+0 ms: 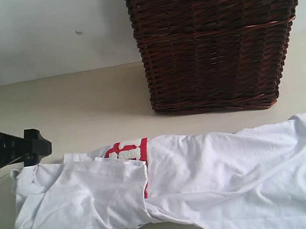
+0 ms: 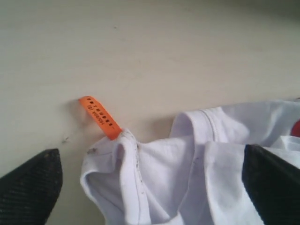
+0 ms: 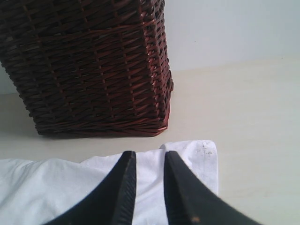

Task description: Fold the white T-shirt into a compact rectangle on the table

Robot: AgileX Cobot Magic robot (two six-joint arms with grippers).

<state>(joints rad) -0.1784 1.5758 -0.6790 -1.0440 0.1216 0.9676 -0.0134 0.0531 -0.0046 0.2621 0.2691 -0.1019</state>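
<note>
On the table (image 1: pixel 71 103), white T-shirt (image 1: pixel 235 165) lies as a long strip before the wicker basket (image 1: pixel 217 41). Left gripper (image 2: pixel 150 187) spread wide over its orange tag (image 2: pixel 100 117) end — holding nothing; right gripper (image 3: pixel 149 157) nearly pressed together above the far corner — grip unclear.

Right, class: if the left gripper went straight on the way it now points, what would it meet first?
Probably the soft white cotton T-shirt, whose bunched edge by the orange tag lies between the open left gripper's fingers; depth is unclear.
</note>
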